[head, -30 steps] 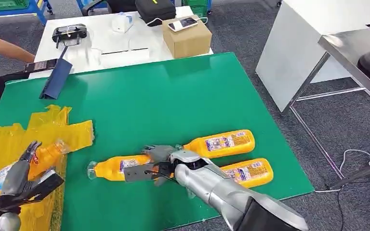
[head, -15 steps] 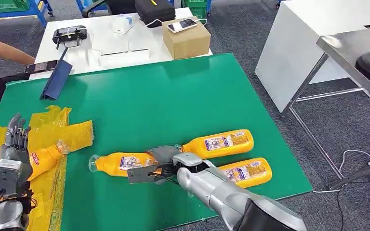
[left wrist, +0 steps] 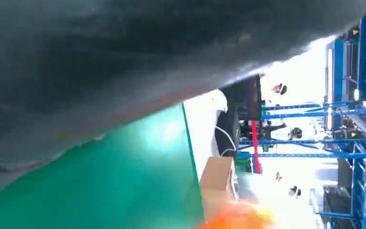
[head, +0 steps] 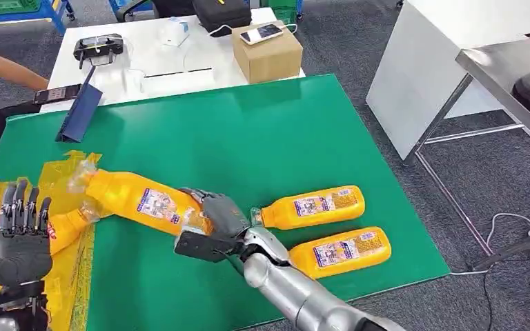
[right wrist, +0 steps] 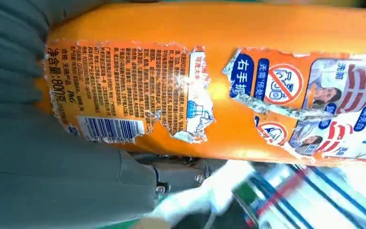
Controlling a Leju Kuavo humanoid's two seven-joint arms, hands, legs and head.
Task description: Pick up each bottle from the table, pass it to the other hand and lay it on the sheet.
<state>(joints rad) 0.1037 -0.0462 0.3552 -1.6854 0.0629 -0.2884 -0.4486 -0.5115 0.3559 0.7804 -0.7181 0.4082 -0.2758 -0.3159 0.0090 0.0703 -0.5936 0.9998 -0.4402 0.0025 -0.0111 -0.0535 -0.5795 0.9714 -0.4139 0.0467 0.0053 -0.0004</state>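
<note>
Your right hand (head: 210,219) grips the lifted bottle (head: 134,196) near its base. Its long axis points neck-first toward your left hand (head: 19,241), which waits spread and empty.

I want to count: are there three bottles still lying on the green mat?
No, two bottles lie there; the right hand holds a third up.
</note>
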